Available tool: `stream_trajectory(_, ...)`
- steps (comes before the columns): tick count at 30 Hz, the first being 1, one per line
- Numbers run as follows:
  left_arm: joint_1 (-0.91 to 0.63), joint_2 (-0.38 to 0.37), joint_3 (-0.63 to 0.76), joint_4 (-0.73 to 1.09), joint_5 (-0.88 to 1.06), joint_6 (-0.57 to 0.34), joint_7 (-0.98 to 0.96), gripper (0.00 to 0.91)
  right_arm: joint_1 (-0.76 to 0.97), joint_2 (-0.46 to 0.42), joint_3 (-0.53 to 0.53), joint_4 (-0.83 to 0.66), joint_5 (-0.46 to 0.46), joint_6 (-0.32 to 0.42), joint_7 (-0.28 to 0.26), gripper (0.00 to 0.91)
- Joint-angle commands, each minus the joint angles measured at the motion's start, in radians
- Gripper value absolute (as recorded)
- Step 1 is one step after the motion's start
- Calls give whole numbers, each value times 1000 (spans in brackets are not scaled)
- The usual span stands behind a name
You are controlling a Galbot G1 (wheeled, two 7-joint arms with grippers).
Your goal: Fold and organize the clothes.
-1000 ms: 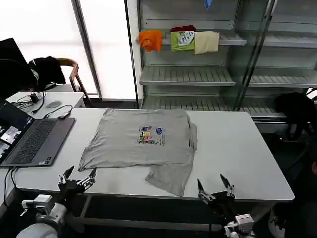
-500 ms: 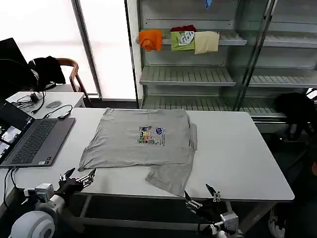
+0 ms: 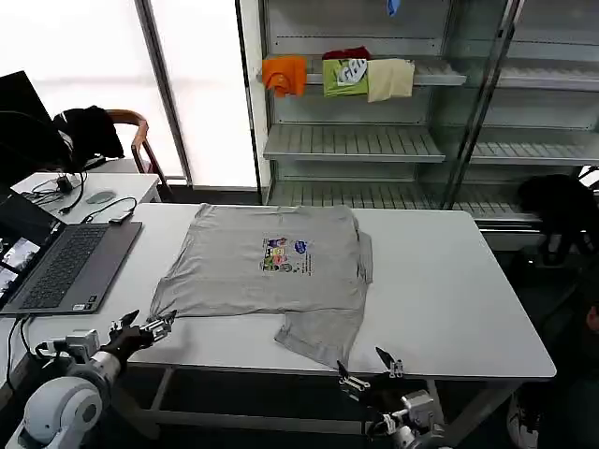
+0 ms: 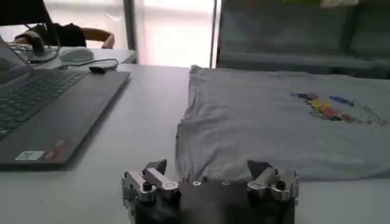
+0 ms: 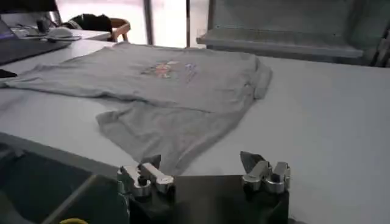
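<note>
My worry here is the grey T-shirt (image 3: pixel 271 267) mid-counter with one sleeve at 6 o'clock hanging near the edge, so with my left hand (image 3: pixel 144 330) and right hand (image 3: pixel 367 371) both spread wide and empty, a low grab could drag it off the counter (image 3: pixel 449 290).

Bare table (image 3: pixel 449 281) right of the T-shirt (image 3: pixel 271 267) — laptop (image 3: pixel 65 267) blocks left.

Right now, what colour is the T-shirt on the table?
Light grey T-shirt with a small multicoloured chest print; head view shows it best.
</note>
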Motion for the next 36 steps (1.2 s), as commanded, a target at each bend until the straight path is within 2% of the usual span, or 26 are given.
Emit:
stream_trajectory(1, -36, -1, 5, 61, -7, 4, 7, 796, 26, 7, -16, -15, 3, -11, -4, 856)
stream_trajectory(3, -35, -2, 6, 61, -7, 2, 8, 756, 30, 8, -23, -19, 2, -12, -5, 786)
stream_trajectory(5, -36, -3, 7, 63, -6, 0, 9, 685, 37, 9, -26, -25, 1, -13, -4, 655)
stream_trajectory(7, -38, -3, 7, 66, -6, -2, 10, 685, 43, 11, -30, -35, 2, -13, -5, 524)
stream_trajectory(12, -38, -5, 9, 66, -7, -5, 14, 675, 59, 22, -42, -63, 1, -17, -6, 474)
stream_trajectory(16, -41, -6, 11, 75, -7, -7, 16, 625, 70, 30, -55, -76, -2, -18, -6, 373)
stream_trajectory(18, -40, -6, 12, 78, -6, -8, 18, 494, 79, 36, -62, -86, -3, -20, -5, 333)
stream_trajectory(19, -39, -7, 12, 79, -6, -8, 21, 282, 83, 38, -64, -89, -3, -21, -5, 292)
stream_trajectory(20, -38, -7, 13, 79, -7, -8, 24, 191, 84, 38, -66, -90, -3, -21, -6, 282)
stream_trajectory(22, -36, -10, 15, 81, -6, -15, 27, 40, 87, 39, -70, -94, -4, -21, -7, 191)
stream_trajectory(24, -33, -11, 16, 78, -7, -18, 33, 20, 89, 37, -70, -94, -4, -20, -8, 111)
stream_trajectory(29, -37, -11, 17, 73, -8, -19, 39, 20, 94, 35, -68, -92, -4, -18, -9, 40)
stream_trajectory(36, -35, -14, 19, 70, -8, -34, 55, 20, 93, 35, -67, -97, -4, -10, -10, 0)
